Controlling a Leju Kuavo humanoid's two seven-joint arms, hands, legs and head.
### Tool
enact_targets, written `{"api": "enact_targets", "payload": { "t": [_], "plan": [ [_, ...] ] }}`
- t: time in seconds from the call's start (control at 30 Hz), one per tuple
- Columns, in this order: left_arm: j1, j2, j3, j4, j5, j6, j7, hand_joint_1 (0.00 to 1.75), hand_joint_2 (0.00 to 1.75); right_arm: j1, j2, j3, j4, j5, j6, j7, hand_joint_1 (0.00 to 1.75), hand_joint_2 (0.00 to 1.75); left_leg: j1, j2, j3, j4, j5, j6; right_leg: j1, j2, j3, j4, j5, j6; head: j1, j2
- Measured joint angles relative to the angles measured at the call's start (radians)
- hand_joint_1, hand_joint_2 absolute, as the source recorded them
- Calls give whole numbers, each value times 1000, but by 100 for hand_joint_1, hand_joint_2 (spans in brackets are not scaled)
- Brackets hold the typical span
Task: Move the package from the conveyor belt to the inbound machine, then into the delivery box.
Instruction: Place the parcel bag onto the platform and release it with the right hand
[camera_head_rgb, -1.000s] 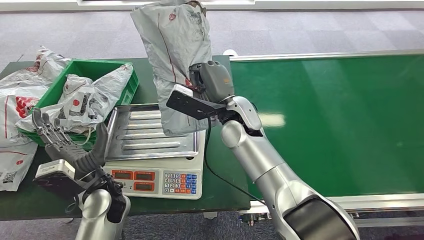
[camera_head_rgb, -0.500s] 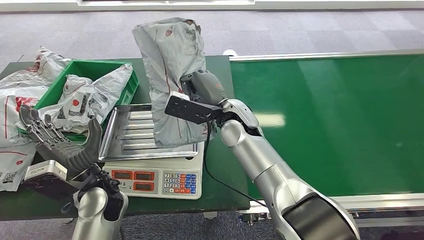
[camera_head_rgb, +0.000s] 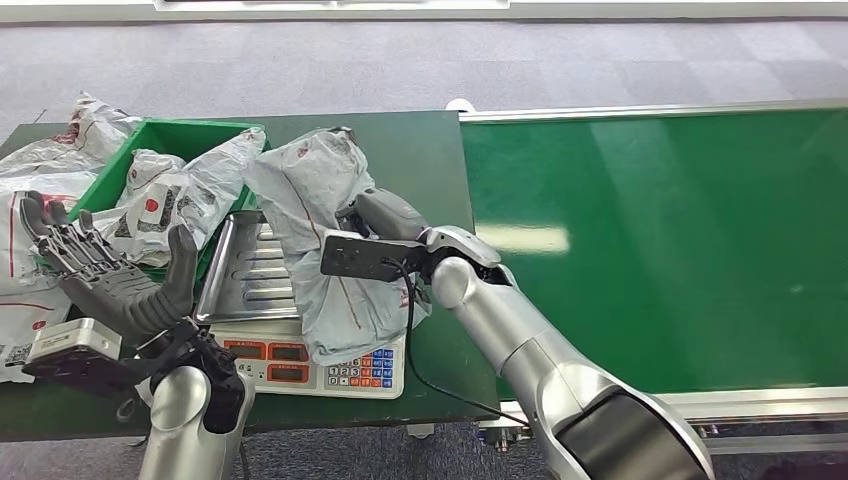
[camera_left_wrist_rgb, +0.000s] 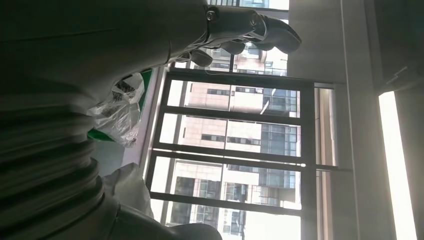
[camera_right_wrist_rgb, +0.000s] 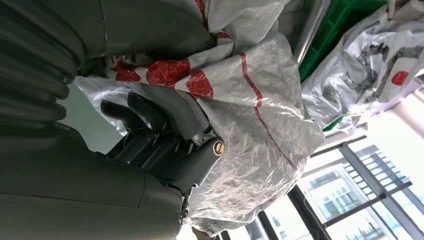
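Right hand (camera_head_rgb: 378, 215) gripping grey package (camera_head_rgb: 318, 240) over scale tray (camera_head_rgb: 250, 280), left hand (camera_head_rgb: 105, 275) raised, fingers spread, holding nothing

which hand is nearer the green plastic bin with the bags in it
Left. The left hand hovers open just in front of the green plastic bin; the right hand grips the grey plastic package over the steel scale tray.

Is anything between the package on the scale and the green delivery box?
Nothing visible blocks the way. The package, held by the right hand, lies over the scale tray; the green box sits right beside it, already holding another bag.
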Motion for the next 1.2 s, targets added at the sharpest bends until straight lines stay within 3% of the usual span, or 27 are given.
{"api": "enact_targets", "payload": {
  "t": [0.03, 0.07, 0.17, 0.37, 0.63, 1.07, 1.13, 1.2],
  "plan": [
    [0, -1, 0, -2, -1, 0, 0, 0, 175, 0, 0, 3, 3, 0, -2, 1, 51, 175, 0, 0, 0, 0, 0, 0, 0, 0, 0, 0, 0, 0, 0, 0],
    [0, -1, 0, -3, -2, 0, 0, 0, 175, 0, 0, 5, 6, 1, -7, 4, 7, 131, 0, 0, 0, 0, 0, 0, 0, 0, 0, 0, 0, 0, 0, 0],
    [2, -2, 0, -11, -4, 0, 0, 0, 175, 3, 1, 14, 12, 7, -66, 32, 0, 0, 0, 0, 0, 0, 0, 0, 0, 0, 0, 0, 0, 0, 0, 0],
    [21, -2, 13, -39, -11, 3, 0, 0, 175, 9, -4, 20, -5, 13, -196, 82, 0, 0, 0, 0, 0, 0, 0, 0, 0, 0, 0, 0, 0, 0, 0, 0],
    [28, 0, 19, -63, -21, 8, 0, 0, 175, 16, -46, 18, -93, 48, -189, 176, 0, 0, 0, 0, 0, 0, 0, 0, 0, 0, 0, 0, 0, 0, 0, 0],
    [26, 1, 21, -73, -37, 8, 0, 0, 175, 18, -87, -22, -125, 12, -146, 180, 0, 0, 0, 1, 1, 0, 0, 0, 0, 1, 0, 0, 0, 0, 0, 0],
    [25, 1, 21, -75, -37, 12, 0, 0, 175, 19, -91, -27, -129, 14, -157, 184, 0, 0, 0, 1, 1, 0, 0, 0, 0, 1, 0, 0, 0, 0, 0, 0],
    [24, 2, 20, -78, -47, 24, 0, 0, 175, 25, -95, -38, -141, 34, -229, 198, 0, 0, 0, 1, 1, 0, 0, 0, 0, 0, 0, 0, 0, 0, 0, 0]
  ]
}}
